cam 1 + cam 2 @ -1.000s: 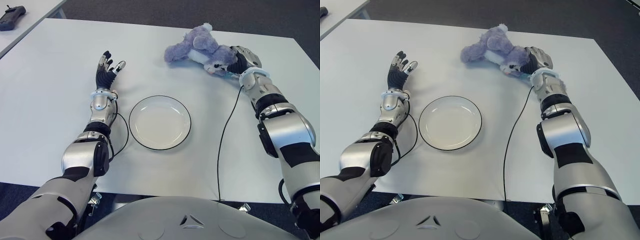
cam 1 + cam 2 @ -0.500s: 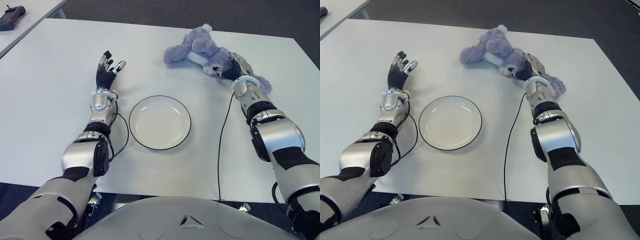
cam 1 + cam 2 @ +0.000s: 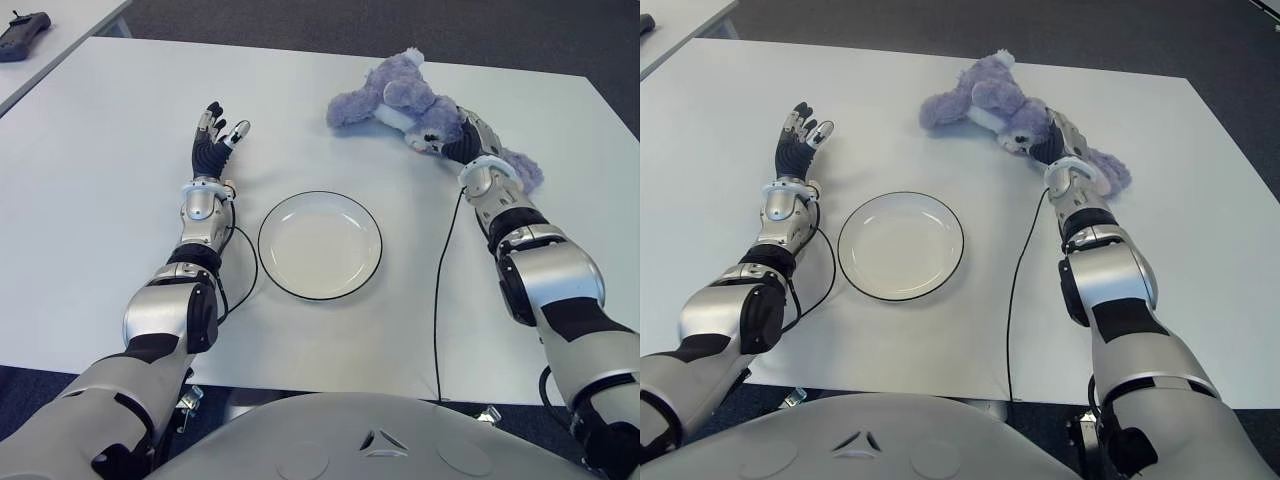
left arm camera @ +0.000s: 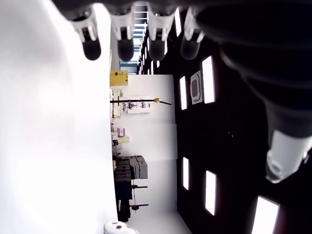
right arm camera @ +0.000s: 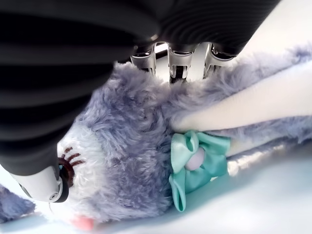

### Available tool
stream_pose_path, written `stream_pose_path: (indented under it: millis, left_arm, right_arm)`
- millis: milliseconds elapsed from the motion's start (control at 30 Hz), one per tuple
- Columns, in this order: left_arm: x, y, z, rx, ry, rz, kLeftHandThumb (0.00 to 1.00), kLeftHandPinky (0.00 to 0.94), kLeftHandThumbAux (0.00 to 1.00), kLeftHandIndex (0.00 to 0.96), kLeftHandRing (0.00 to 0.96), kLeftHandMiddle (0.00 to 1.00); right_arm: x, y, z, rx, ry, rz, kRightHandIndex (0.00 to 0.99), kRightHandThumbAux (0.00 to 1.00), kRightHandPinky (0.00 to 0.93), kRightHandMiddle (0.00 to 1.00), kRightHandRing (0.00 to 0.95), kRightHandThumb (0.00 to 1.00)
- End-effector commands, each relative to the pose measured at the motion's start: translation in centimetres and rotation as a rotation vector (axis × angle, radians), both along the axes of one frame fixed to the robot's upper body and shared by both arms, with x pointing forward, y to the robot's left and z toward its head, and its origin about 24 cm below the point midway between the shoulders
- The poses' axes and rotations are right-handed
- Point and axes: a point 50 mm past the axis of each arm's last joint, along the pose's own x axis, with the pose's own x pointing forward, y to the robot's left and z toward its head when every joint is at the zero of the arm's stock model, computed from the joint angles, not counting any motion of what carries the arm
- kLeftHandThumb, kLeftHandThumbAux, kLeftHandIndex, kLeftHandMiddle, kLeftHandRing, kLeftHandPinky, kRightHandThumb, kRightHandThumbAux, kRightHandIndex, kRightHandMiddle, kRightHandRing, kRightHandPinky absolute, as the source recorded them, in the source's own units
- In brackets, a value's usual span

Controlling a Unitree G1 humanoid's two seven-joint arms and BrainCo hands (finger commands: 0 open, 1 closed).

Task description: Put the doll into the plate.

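A purple plush doll (image 3: pixel 392 97) with a mint bow lies on the white table (image 3: pixel 90 210) at the far right. My right hand (image 3: pixel 457 138) is over its head, fingers spread along the fur (image 5: pixel 146 141) and thumb beside its face, not closed around it. One long ear (image 3: pixel 522 170) sticks out to the right of my wrist. The white plate (image 3: pixel 320 250) with a dark rim sits empty in the middle, nearer to me. My left hand (image 3: pixel 214 132) shows left of the plate, fingers straight and holding nothing.
A black cable (image 3: pixel 438 290) runs from my right wrist down to the table's near edge. A dark handheld device (image 3: pixel 24 22) lies on a second table at the far left. The table's far edge is close beyond the doll.
My right hand has slid left from the doll's right side onto its head, uncovering the ear behind my wrist. The doll has barely shifted. My left arm is still.
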Motion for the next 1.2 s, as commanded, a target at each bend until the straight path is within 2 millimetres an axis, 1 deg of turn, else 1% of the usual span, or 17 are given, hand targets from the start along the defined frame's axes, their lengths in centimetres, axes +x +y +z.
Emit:
stream_pose_path:
  millis: [33,67,100,133,200,233,333,433,500,633,800,867,933,1033,1133,1200]
  left_arm:
    - [-8.7,-0.4,-11.0,-0.079,0.492,0.058,0.000,0.000,0.558,0.000,0.005,0.046]
    - [-8.7,-0.4,-11.0,-0.079,0.493,0.058,0.000,0.000,0.557,0.000,0.005,0.047]
    - [-8.7,-0.4,-11.0,-0.078,0.493,0.058,0.000,0.000,0.556,0.000,0.005,0.047]
    - [-8.6,-0.4,-11.0,-0.078,0.494,0.058,0.000,0.000,0.556,0.000,0.006,0.048]
    - [-8.6,-0.5,-11.0,-0.080,0.494,0.058,0.000,0.000,0.556,0.000,0.006,0.048]
    - [-8.6,-0.5,-11.0,-0.081,0.494,0.058,0.000,0.000,0.554,0.000,0.006,0.048]
    - [-8.6,-0.5,-11.0,-0.087,0.493,0.062,0.000,0.000,0.549,0.000,0.007,0.048]
    - [-8.5,-0.6,-11.0,-0.092,0.492,0.065,0.000,0.000,0.541,0.000,0.005,0.048]
    - [-8.5,-0.6,-11.0,-0.092,0.492,0.065,0.000,0.000,0.538,0.000,0.005,0.047]
    - [-8.5,-0.6,-11.0,-0.093,0.492,0.062,0.000,0.000,0.533,0.000,0.006,0.049]
    - [-8.5,-0.6,-11.0,-0.095,0.495,0.062,0.000,0.000,0.529,0.000,0.008,0.052]
    - [-8.5,-0.6,-11.0,-0.096,0.494,0.061,0.000,0.000,0.525,0.000,0.007,0.051]
    - [-8.4,-0.7,-11.0,-0.097,0.494,0.062,0.000,0.000,0.521,0.000,0.005,0.050]
    - [-8.4,-0.7,-11.0,-0.096,0.492,0.063,0.000,0.000,0.519,0.000,0.005,0.050]
    - [-8.4,-0.8,-11.0,-0.094,0.491,0.062,0.000,0.000,0.511,0.000,0.004,0.049]
    - [-8.4,-0.8,-11.0,-0.093,0.491,0.062,0.000,0.000,0.510,0.000,0.004,0.049]
  right_arm:
    - [-1.6,0.4,-3.9,0.082,0.112,-0.019,0.324,0.648,0.340,0.295,0.295,0.617]
    - [-1.7,0.4,-3.9,0.085,0.111,-0.021,0.391,0.695,0.354,0.320,0.315,0.679]
    - [-1.7,0.3,-3.9,0.091,0.109,-0.025,0.408,0.706,0.358,0.326,0.320,0.694]
    - [-1.7,0.3,-3.9,0.094,0.107,-0.027,0.418,0.707,0.383,0.369,0.357,0.702]
    - [-1.7,0.2,-3.9,0.103,0.104,-0.031,0.421,0.707,0.391,0.382,0.368,0.704]
    - [-1.7,0.2,-3.9,0.106,0.103,-0.033,0.425,0.706,0.444,0.428,0.423,0.707]
    - [-1.8,0.1,-3.9,0.116,0.099,-0.035,0.428,0.705,0.492,0.470,0.470,0.708]
    - [-1.8,0.0,-4.0,0.127,0.099,-0.036,0.431,0.705,0.620,0.583,0.583,0.709]
    - [-1.9,-0.1,-4.0,0.137,0.101,-0.036,0.432,0.706,0.647,0.608,0.608,0.709]
    - [-1.9,-0.2,-4.0,0.162,0.103,-0.036,0.433,0.707,0.675,0.649,0.644,0.708]
    - [-2.1,-0.5,-4.2,0.189,0.105,-0.037,0.434,0.708,0.667,0.671,0.662,0.707]
    - [-2.1,-0.6,-4.2,0.198,0.104,-0.039,0.434,0.709,0.678,0.678,0.669,0.707]
    - [-2.2,-0.7,-4.2,0.209,0.096,-0.046,0.435,0.710,0.720,0.700,0.690,0.705]
    - [-2.3,-0.7,-4.3,0.218,0.088,-0.050,0.436,0.711,0.739,0.711,0.702,0.704]
    - [-2.4,-0.8,-4.4,0.245,0.086,-0.055,0.437,0.715,0.765,0.758,0.752,0.704]
    - [-2.4,-0.8,-4.5,0.263,0.089,-0.063,0.437,0.715,0.767,0.764,0.759,0.704]
